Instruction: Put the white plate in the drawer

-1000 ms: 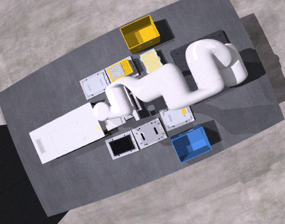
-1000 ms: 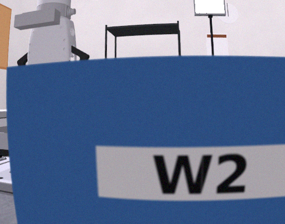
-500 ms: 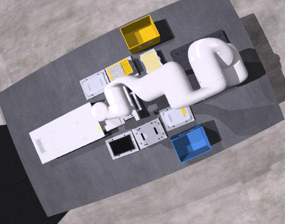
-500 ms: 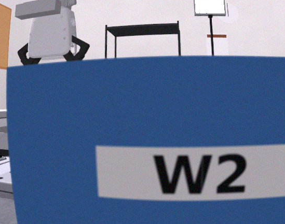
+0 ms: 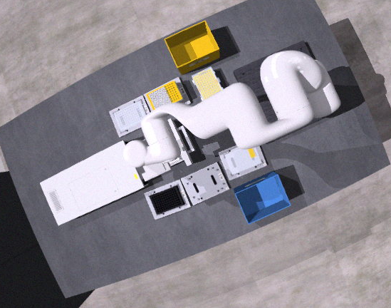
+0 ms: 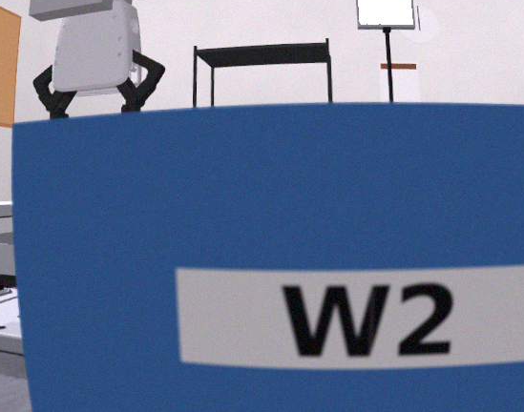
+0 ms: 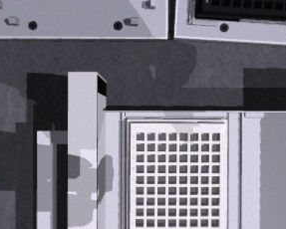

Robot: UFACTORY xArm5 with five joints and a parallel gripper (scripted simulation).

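The white plate [image 7: 176, 174], with a grid of square wells and no lid, lies flat in the open drawer [image 7: 249, 164] of the cooler CD [image 5: 90, 185]. In the wrist view its long side runs up and down the frame. CD's lamp [image 5: 135, 175] is lit yellow. My gripper [image 6: 94, 107] is open and empty, its black fingers spread wide, and it hangs above the drawer, clear of the plate. In the top view my wrist [image 5: 157, 146] covers the drawer and the plate. The blue bin hides my fingertips in the low side view.
A tall white slab [image 7: 82, 149] stands just left of the plate. Nests surround the drawer: an empty one [image 5: 204, 182], a black plate [image 5: 167, 199], yellow plates [image 5: 207, 83] [image 5: 164, 94], a pale plate [image 5: 129, 115]. The blue bin W2 [image 5: 262, 197] and a yellow bin [image 5: 191, 46] stand farther off.
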